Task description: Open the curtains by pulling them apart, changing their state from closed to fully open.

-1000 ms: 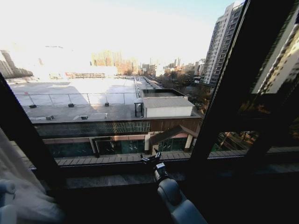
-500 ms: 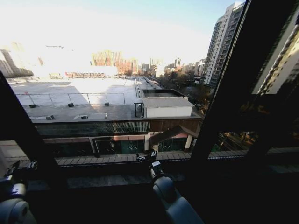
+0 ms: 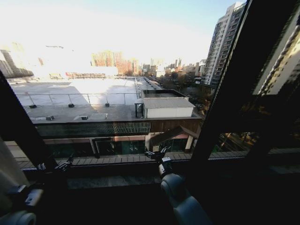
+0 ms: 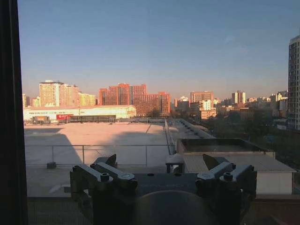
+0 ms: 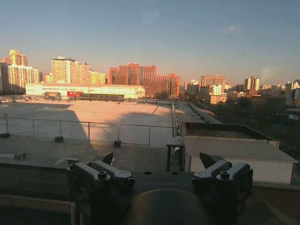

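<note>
A narrow strip of the pale curtains [image 3: 5, 174] shows at the lower left edge of the head view, beside the dark slanted frame bar [image 3: 21, 131]. My left gripper [image 3: 63, 165] is raised in front of the window sill, just right of that bar. In the left wrist view its fingers [image 4: 110, 161] stand open with nothing between them. My right gripper [image 3: 157, 153] is held up at the middle of the sill. It too is open and empty, with its fingers [image 5: 206, 160] spread against the rooftop outside. Neither gripper touches any fabric.
A wide dark frame post [image 3: 229, 93] crosses the window on the right. The dark sill [image 3: 117, 180] runs along below both grippers. The glass between the bars is uncovered and looks out over rooftops and towers.
The left arm has swung right, bringing its gripper to the sill beside the left bar. The right gripper has shifted slightly right. A pale strip of curtain again shows at the left edge.
</note>
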You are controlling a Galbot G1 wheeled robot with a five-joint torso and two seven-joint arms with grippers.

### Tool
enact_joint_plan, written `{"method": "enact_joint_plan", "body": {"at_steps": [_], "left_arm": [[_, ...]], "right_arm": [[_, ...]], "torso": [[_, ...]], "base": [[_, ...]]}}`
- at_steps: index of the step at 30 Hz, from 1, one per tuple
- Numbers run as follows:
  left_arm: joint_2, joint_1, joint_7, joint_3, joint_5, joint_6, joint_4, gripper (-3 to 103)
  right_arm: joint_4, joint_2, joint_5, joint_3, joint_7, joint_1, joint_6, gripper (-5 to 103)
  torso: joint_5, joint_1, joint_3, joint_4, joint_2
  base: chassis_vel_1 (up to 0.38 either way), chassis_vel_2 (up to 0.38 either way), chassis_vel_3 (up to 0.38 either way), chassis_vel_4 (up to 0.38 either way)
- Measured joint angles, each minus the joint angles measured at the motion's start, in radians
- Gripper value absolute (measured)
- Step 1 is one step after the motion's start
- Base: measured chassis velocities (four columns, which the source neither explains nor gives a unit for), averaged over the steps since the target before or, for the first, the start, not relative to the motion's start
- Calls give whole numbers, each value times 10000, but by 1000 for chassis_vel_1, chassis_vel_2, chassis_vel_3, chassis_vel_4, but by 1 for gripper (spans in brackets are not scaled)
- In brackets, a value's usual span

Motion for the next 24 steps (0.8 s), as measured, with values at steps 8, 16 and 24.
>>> {"method": "enact_joint_plan", "body": {"at_steps": [8,16,24], "left_arm": [[-418,-37,-759,863,583,71,-463,100],[-562,-8,-1118,1217,863,55,-688,100],[-617,204,-1255,1090,977,100,-850,100]], "right_arm": [[158,-412,358,490,7,-15,-139,100],[112,-521,513,638,-33,92,-220,100],[35,-467,586,641,-39,175,-306,100]], "torso": [[-1,2,1,1,-1],[0,0,0,0,-1],[-2,-5,-2,1,2]], "base": [[-48,-173,44,181],[-44,-402,46,405],[-36,-403,26,405]]}}
